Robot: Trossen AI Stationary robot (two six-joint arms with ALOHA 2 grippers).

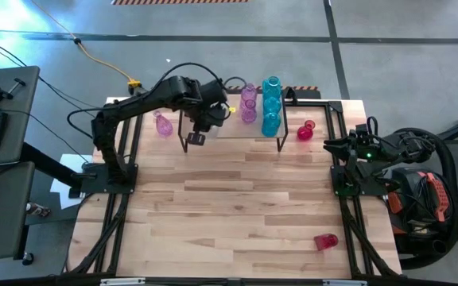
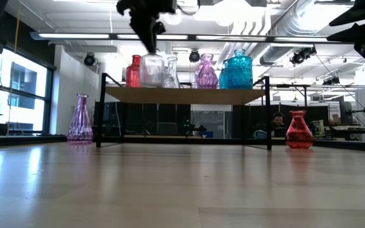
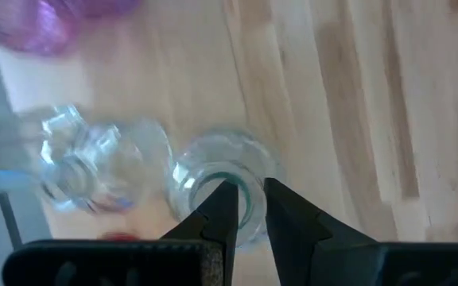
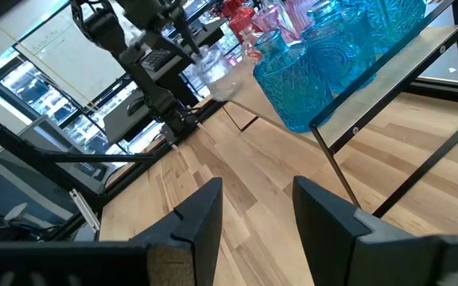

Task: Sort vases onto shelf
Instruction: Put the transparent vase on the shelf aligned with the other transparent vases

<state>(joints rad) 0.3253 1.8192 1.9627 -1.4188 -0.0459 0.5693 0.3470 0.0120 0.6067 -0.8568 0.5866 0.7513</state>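
- Left gripper [image 1: 199, 127] over the shelf [image 1: 221, 129], at its 9 o'clock end, near the front edge. Low view has it coming down from above onto a clear vase [image 2: 151, 69] standing on the shelf top.
- Left wrist view: jaws narrow, one finger [image 3: 219, 214] inside the clear vase's mouth, the other outside the rim; the rim sits between them. Whether they press it I cannot tell.
- A second clear vase [image 3: 86, 163] stands just beside it.
- Shelf row in low view, 9 to 3 o'clock: red vase [image 2: 133, 71], the two clear ones, purple vase [image 2: 206, 72], teal vases [image 2: 237, 70].
- Off the shelf, on the bench [image 1: 229, 206]: a pink-purple vase [image 1: 163, 125] upright at the shelf's 9 o'clock side; a red vase [image 1: 306, 130] upright at its 3 o'clock side; another red vase [image 1: 325, 241] lying on its side near the bench's 5 o'clock corner.
- Right gripper [image 1: 334, 145] waits at the bench's 3 o'clock edge, jaws apart, holding nothing.
- No readable labels or writing on any vase.
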